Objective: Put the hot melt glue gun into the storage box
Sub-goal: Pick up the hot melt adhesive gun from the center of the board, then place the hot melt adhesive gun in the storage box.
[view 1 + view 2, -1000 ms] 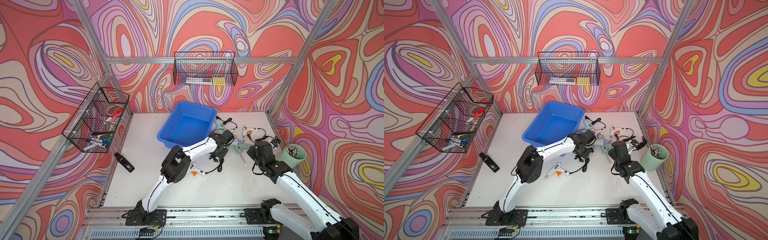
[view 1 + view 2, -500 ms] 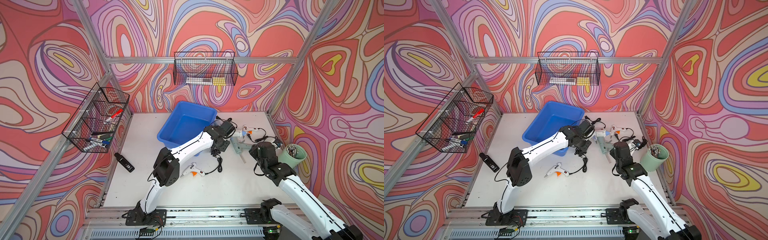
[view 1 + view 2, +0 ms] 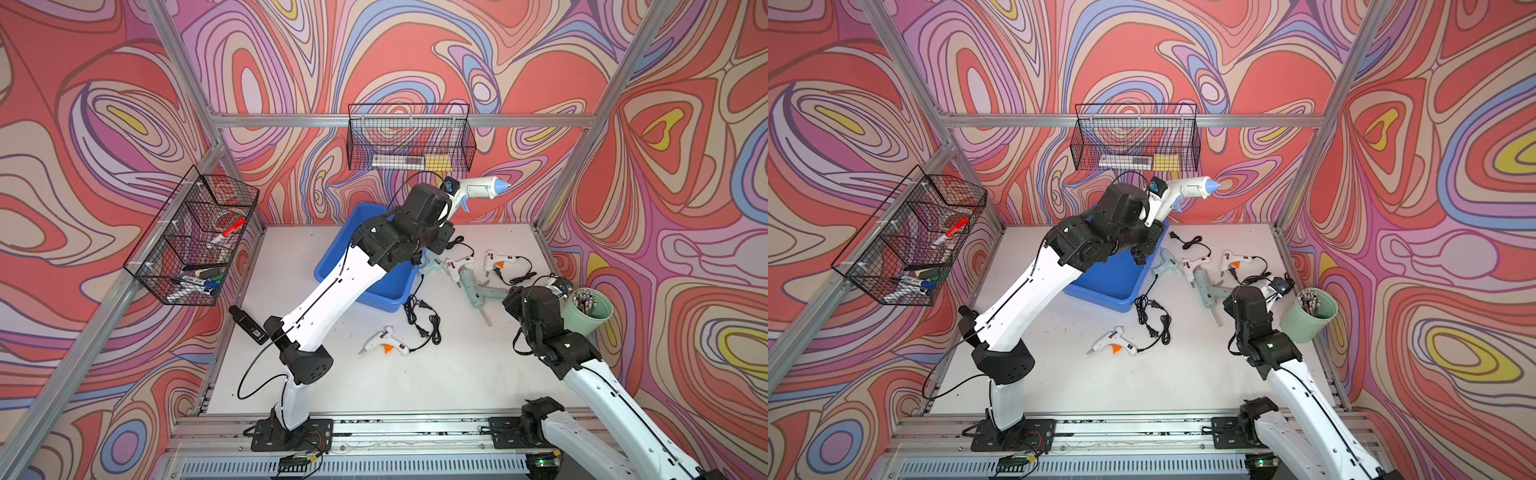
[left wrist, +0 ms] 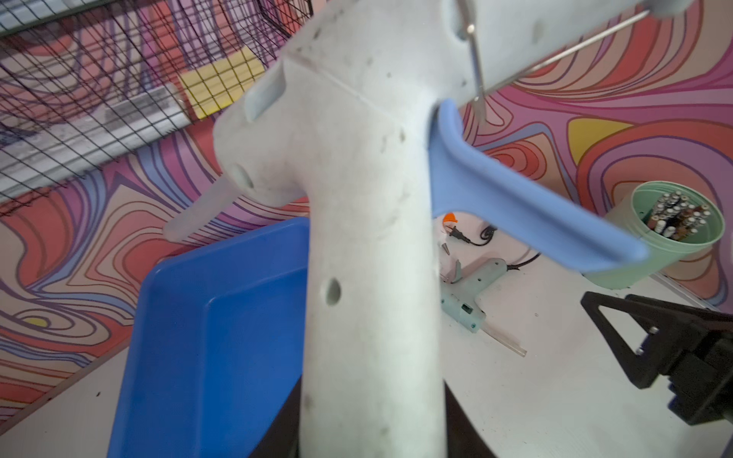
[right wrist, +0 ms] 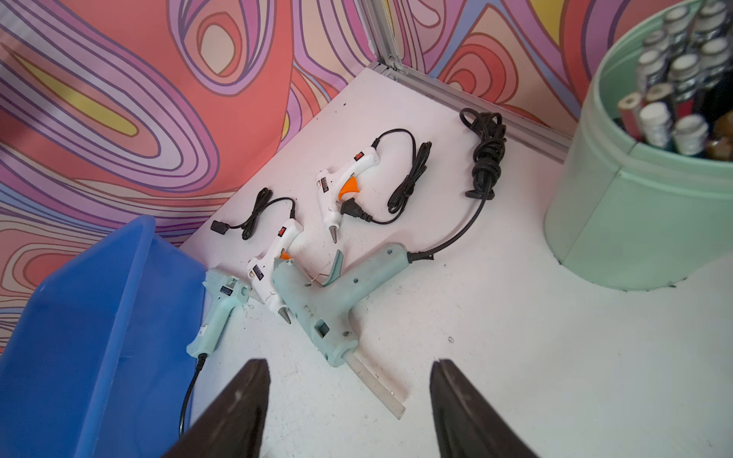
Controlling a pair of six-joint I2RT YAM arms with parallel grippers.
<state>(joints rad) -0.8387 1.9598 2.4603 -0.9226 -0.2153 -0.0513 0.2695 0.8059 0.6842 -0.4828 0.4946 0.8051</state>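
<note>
My left gripper (image 3: 451, 204) is shut on the handle of a white hot melt glue gun (image 3: 478, 190) with a blue trigger and blue tip. It holds the gun high in the air, nozzle toward the right wall. In the left wrist view the handle (image 4: 369, 277) fills the gap between my fingers. The blue storage box (image 3: 386, 289) sits on the table beneath and slightly left of the gun, partly hidden by the left arm. My right gripper (image 5: 351, 368) stands open and holds nothing, well above the table near a mint-green glue gun (image 5: 329, 301).
Several more glue guns with black cords lie right of the box; one white gun (image 3: 384, 343) lies alone toward the front. A mint-green cup (image 3: 588, 307) of sticks stands at the right edge. Wire baskets (image 3: 409, 141) (image 3: 195, 237) hang on the back and left walls.
My left arm has lifted the white glue gun from table height to well above the box's far right corner. My right gripper's fingers have spread wider and risen a little.
</note>
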